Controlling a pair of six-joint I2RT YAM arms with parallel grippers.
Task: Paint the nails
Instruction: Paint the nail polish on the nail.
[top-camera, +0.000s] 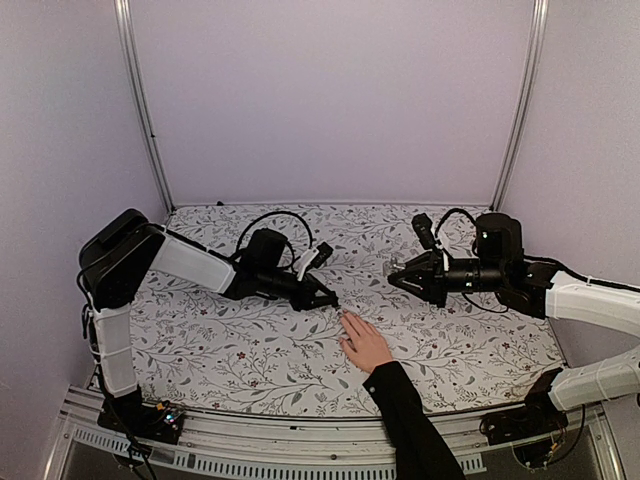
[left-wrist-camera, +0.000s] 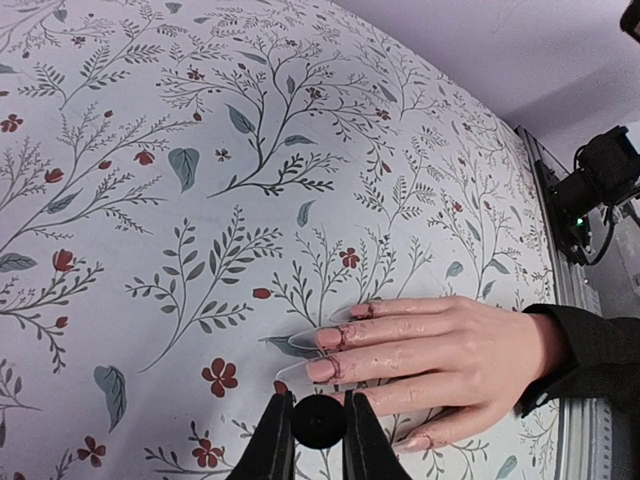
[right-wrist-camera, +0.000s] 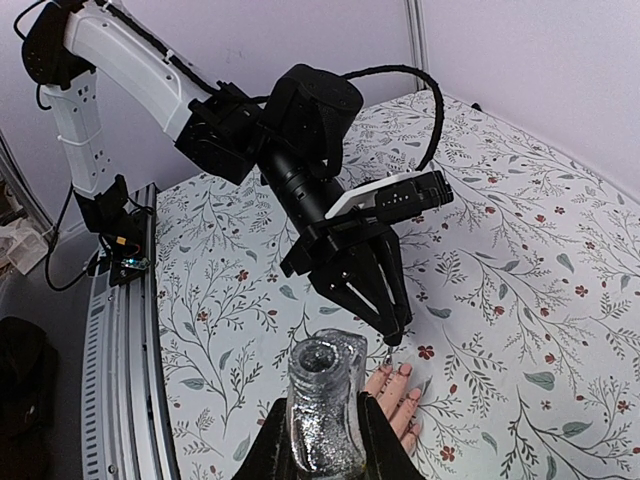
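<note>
While the left gripper (left-wrist-camera: 318, 408) pinches a black cap (left-wrist-camera: 320, 423) just beside the nails (left-wrist-camera: 325, 339), the right gripper (right-wrist-camera: 325, 440) clamps a glittery bottle (right-wrist-camera: 325, 375).

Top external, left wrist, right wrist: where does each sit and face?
Top external: above and behind the arms, looking down at the floral table; both arms show.
Left wrist: looks past the left gripper, shut on a black cap, at the hand.
Right wrist: looks over the right gripper, shut on an open bottle, toward the left arm.
All share the hand.
</note>
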